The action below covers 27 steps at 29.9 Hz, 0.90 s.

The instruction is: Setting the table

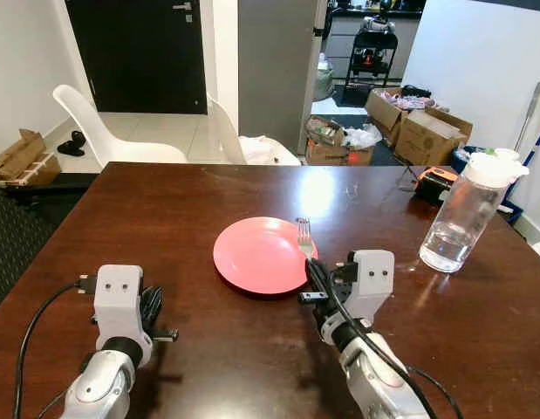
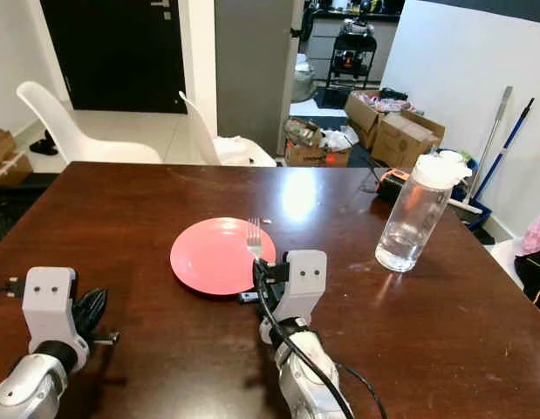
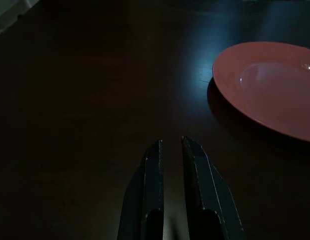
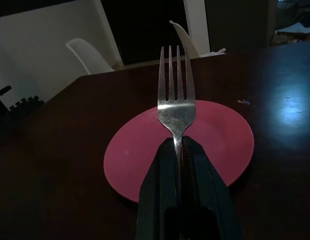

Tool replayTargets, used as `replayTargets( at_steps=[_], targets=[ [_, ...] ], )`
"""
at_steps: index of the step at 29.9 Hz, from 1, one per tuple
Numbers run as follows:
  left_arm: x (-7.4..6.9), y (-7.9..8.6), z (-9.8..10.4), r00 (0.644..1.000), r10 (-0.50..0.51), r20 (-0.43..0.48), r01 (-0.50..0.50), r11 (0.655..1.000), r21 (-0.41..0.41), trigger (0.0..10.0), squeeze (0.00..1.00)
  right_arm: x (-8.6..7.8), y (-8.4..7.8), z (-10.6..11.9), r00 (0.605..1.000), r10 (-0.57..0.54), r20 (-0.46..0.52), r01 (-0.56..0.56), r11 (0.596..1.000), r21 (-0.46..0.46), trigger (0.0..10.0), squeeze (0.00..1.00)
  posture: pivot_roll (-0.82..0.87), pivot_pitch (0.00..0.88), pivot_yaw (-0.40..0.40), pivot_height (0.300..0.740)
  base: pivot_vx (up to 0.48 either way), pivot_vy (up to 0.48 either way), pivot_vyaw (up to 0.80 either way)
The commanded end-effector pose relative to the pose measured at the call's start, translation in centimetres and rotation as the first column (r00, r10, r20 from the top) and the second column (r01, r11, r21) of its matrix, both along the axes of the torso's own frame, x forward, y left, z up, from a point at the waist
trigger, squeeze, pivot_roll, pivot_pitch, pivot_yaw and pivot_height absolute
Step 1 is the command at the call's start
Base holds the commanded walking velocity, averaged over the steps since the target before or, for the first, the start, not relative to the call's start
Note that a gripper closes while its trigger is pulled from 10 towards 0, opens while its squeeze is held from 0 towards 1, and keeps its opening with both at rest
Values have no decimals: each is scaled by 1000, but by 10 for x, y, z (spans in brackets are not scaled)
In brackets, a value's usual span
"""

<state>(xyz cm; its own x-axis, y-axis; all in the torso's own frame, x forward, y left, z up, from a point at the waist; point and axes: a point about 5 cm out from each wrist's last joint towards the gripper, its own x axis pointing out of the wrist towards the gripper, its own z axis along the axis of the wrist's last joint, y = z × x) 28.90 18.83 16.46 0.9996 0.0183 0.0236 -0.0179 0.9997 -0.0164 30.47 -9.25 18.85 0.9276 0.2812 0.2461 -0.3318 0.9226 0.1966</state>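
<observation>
A dark polished wooden table [image 1: 165,227] fills the lower two-thirds of the head views in a lived-in home, with white chairs [image 1: 121,135] at its far edge, a black door in the upper left and cardboard boxes [image 1: 422,131] stacked in the upper right.

At the centre of the frame, a silver fork [image 4: 176,102] stands nearly upright, tines up, its handle clamped between the closed black fingers of the right gripper [image 4: 181,150]. It is held above the near right rim of a round pink plate [image 1: 256,257], which lies empty near the table's centre. From the head views the tines rise at the plate's right edge; whether the fork sits over the rim or just outside it cannot be settled.

In the lower left of the frame, the left gripper [image 3: 171,150] hovers low over bare wood, its fingers nearly together with only a thin slit between them and nothing held, the plate off to one side of it.

At the right edge of the table stands a clear water bottle [image 1: 466,214] with a white lid, partly filled, well apart from the plate.

The step in hand appears to be placing the cutlery: the plate is down, the fork still in the air. The next move likely calls for tilting the fork flat, lowering it onto the wood beside the plate and only then parting the fingers, without nudging the rim.

No brand, label or legible writing can be made out on any item.
</observation>
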Motion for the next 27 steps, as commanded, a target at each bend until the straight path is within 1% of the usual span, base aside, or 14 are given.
replayTargets(
  at_steps=[1, 8, 27],
  targets=[
    [-1, -1, -1, 1000, 5, -4, -5, 1000, 7, 10000, 0, 1, -2, -4, 1000, -10, -9, 10, 1000, 6, 10000, 0, 83, 89, 42, 740, 0, 0, 0],
    [-1, -4, -2, 1000, -4, -2, 4, 1000, 4, 10000, 0, 1, -4, -6, 1000, -16, -15, 16, 1000, -1, 10000, 0, 71, 85, 40, 740, -38, 0, 0],
    [-2, -5, -3, 1000, -11, -7, 11, 1000, 4, 10000, 0, 1, -3, -12, 999, -21, -30, 21, 1000, -6, 10000, 0, 75, 91, 44, 740, -423, 0, 0]
  ],
)
